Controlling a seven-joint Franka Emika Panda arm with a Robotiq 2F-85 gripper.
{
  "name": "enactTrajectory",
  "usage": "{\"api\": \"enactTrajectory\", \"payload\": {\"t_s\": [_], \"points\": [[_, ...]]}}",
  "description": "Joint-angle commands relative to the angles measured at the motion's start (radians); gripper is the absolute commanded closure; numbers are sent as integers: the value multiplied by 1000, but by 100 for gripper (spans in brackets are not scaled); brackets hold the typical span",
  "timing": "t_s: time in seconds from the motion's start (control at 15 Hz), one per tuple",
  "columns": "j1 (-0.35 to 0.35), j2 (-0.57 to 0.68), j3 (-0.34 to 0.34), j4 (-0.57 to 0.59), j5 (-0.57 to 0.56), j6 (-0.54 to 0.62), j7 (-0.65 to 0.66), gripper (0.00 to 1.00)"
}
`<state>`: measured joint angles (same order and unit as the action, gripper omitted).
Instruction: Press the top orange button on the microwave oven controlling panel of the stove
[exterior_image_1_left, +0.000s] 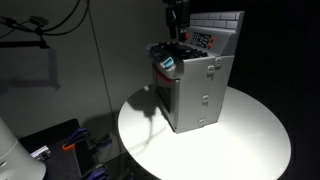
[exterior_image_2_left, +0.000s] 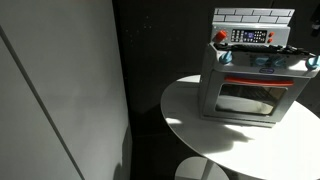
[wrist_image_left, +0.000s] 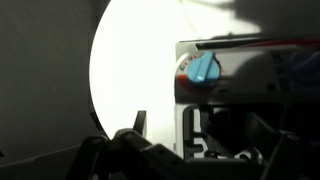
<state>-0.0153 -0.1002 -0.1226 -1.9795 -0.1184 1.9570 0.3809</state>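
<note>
orange button (exterior_image_2_left: 222, 35) — panel (exterior_image_2_left: 252, 36) lettering illegible

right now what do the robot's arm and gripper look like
The gripper is black, its angular linkage bars showing as dark silhouettes in the wrist view. In an exterior view the arm is a dark, blocky shape; the dim light hides any cables or markings.

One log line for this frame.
gripper: over stove top, jaws unclear | blue knob: seen in wrist view | press: cannot tell
</note>
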Motion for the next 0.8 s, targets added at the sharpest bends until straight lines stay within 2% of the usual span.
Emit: {"api": "enactTrajectory", "payload": {"t_s": [0.0,0.47,0.53,0.73], "points": [[-28,-132,23,-123,13,-69,-101,0],[-27,-319,32,-333,48,-57,-257,0],[-36,-258,42,-274,35,-75,-220,0],[-39,-271,47,-290,35,-74,-222,0]]}}
